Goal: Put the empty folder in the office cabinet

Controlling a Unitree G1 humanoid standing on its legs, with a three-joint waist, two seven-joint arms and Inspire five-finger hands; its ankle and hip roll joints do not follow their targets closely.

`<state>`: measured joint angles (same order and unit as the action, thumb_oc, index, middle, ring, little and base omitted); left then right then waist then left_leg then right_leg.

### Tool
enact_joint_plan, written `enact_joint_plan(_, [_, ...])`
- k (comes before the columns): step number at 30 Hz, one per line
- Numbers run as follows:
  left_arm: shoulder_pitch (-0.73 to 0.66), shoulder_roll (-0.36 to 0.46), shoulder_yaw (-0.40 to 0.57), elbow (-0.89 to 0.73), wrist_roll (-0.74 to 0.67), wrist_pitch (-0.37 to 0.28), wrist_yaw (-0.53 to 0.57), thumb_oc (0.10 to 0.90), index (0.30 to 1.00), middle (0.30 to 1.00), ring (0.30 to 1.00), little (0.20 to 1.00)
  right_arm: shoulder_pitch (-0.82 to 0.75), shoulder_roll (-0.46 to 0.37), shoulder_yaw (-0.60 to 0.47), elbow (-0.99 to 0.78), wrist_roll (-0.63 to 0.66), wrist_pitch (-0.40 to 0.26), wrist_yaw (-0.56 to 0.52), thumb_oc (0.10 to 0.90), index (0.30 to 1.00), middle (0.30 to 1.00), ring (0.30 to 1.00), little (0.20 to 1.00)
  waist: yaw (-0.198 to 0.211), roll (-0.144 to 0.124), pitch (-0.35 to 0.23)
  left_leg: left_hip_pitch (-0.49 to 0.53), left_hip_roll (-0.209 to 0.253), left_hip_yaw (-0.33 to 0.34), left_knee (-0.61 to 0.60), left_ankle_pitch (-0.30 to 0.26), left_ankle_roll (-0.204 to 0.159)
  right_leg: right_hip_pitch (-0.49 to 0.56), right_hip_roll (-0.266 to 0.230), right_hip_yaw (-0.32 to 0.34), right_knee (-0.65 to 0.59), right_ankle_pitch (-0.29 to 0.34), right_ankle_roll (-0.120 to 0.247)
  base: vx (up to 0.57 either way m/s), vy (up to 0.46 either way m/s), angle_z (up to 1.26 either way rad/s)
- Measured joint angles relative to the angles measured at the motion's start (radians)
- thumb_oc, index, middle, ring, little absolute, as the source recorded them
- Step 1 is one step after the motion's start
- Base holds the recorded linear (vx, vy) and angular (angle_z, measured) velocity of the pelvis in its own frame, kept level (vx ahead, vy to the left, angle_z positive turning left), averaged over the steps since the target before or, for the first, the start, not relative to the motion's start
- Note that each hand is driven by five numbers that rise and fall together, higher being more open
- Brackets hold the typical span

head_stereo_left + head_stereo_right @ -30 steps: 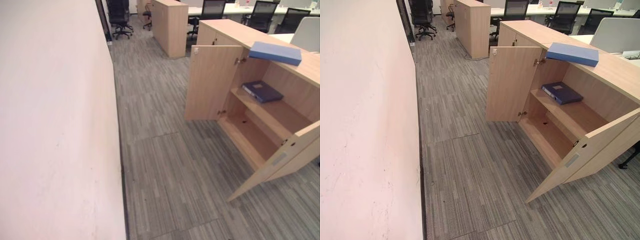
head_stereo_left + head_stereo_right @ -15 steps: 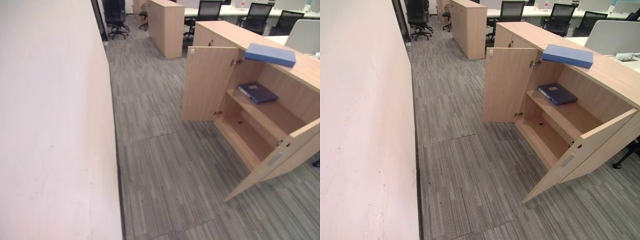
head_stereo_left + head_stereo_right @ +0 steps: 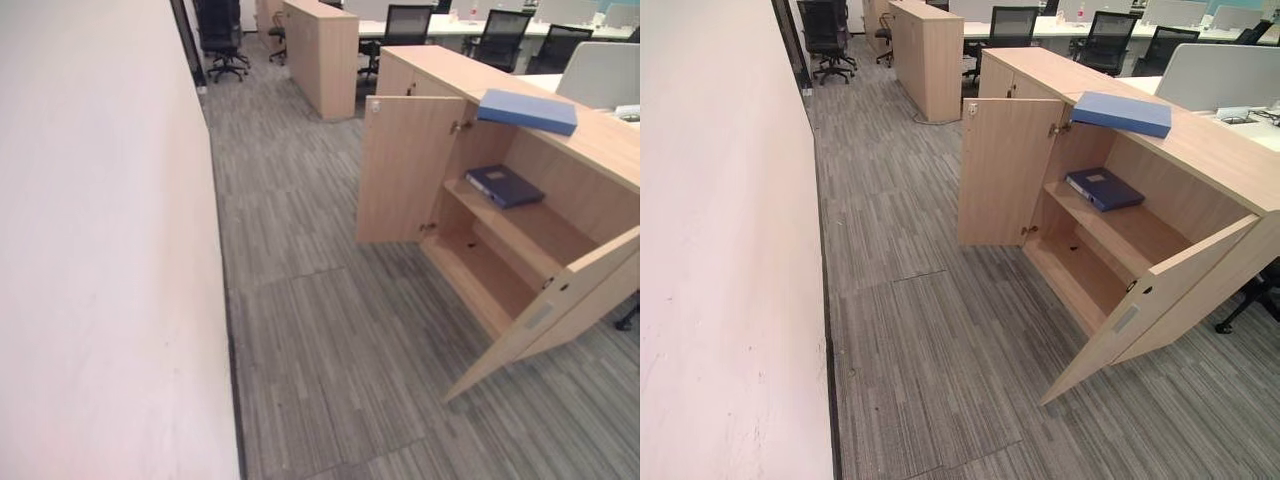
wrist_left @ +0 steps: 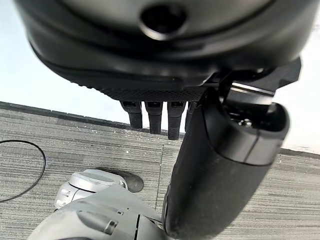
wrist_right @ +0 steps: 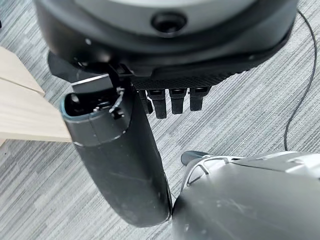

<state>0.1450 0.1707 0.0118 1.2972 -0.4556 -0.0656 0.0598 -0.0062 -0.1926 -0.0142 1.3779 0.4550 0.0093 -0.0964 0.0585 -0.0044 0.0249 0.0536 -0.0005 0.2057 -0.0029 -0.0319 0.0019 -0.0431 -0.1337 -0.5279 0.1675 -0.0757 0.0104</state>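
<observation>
Over by the desks, in the left eye view, the office cabinet (image 3: 590, 145) stands with both doors swung wide; a light blue folder (image 3: 527, 109) lies on its top at the front edge, and a dark blue folder (image 3: 504, 185) lies flat on the upper shelf (image 3: 530, 222). Grey carpet (image 3: 330, 330) runs along a pale wall (image 3: 100, 250). From the left wrist view, the left hand (image 4: 200, 150) hangs with straight fingers, holding nothing. Likewise in the right wrist view, the right hand (image 5: 125, 165) is relaxed and empty.
</observation>
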Motion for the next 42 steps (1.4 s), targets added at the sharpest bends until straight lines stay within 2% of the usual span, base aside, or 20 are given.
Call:
enact_joint_plan(5, [-0.005, -0.001, -0.014, 0.010, 0.003, 0.000, 0.001, 0.800, 0.900, 0.900, 0.900, 0.900, 0.003, -0.001, 0.001, 0.000, 0.000, -0.001, -0.004, 0.800, 0.900, 0.900, 0.900, 0.900, -0.003, 0.007, -0.006, 0.001, 0.002, 0.007, 0.001, 0.000, 0.000, -0.002, 0.003, 0.005, 0.000, 0.000, -0.001, 0.01, -0.008, -0.03])
enact_joint_plan(16, [-0.012, 0.002, -0.058, 0.021, 0.116, -0.002, 0.023, 0.800, 0.900, 0.900, 0.900, 0.900, 0.001, -0.001, 0.002, 0.000, 0.000, -0.001, -0.019, 0.800, 0.900, 0.900, 0.900, 0.900, -0.002, 0.014, -0.011, 0.000, 0.003, 0.011, 0.000, -0.003, 0.002, -0.007, 0.003, 0.011, 0.007, -0.004, -0.007, 0.00, 0.000, 0.00])
enact_joint_plan(42, [-0.008, 0.000, -0.068, 0.021, 0.118, -0.002, 0.018, 0.800, 0.900, 0.900, 0.900, 0.900, 0.000, -0.004, 0.009, 0.000, -0.002, -0.003, -0.021, 0.800, 0.900, 0.900, 0.900, 0.900, -0.002, 0.022, -0.008, 0.001, 0.003, 0.009, 0.001, -0.003, 0.002, -0.004, 0.003, 0.010, 0.007, -0.006, -0.008, 0.00, 0.000, 0.00])
